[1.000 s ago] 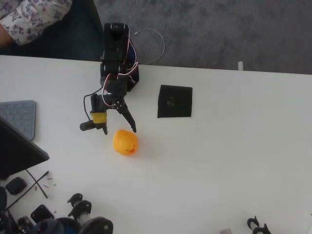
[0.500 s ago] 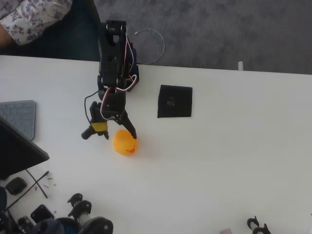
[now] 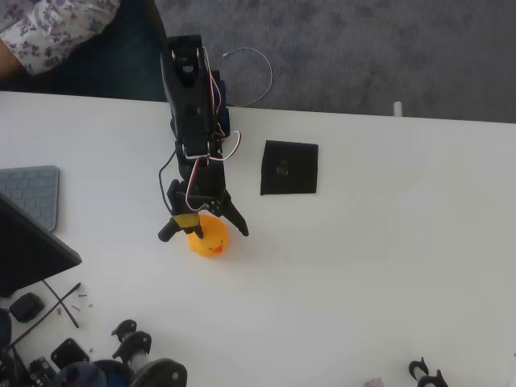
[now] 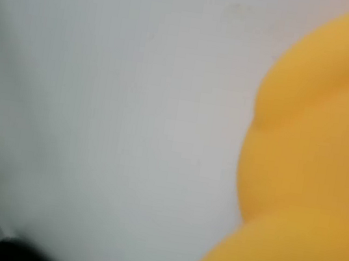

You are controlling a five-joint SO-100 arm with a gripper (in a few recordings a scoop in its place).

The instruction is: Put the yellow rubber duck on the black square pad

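Observation:
The yellow rubber duck (image 3: 208, 239) sits on the white table, left of centre in the overhead view, its beak toward the near edge. My black gripper (image 3: 203, 231) is open and straddles the duck's upper part, one finger at its left and the other at its right. Very close in the wrist view, the duck (image 4: 313, 171) is a blurred yellow mass on the right. The black square pad (image 3: 289, 168) lies flat on the table to the right of the arm, apart from the duck.
A grey keyboard (image 3: 29, 193) and a dark screen corner (image 3: 32, 250) lie at the left edge. Small dark parts (image 3: 121, 359) are scattered at the bottom left, another (image 3: 427, 372) at the bottom right. A person's patterned sleeve (image 3: 48, 32) is at the top left.
The arm has reached further out and swung right, bringing the open gripper from beside the duck's upper left to over the duck. The duck has not moved.

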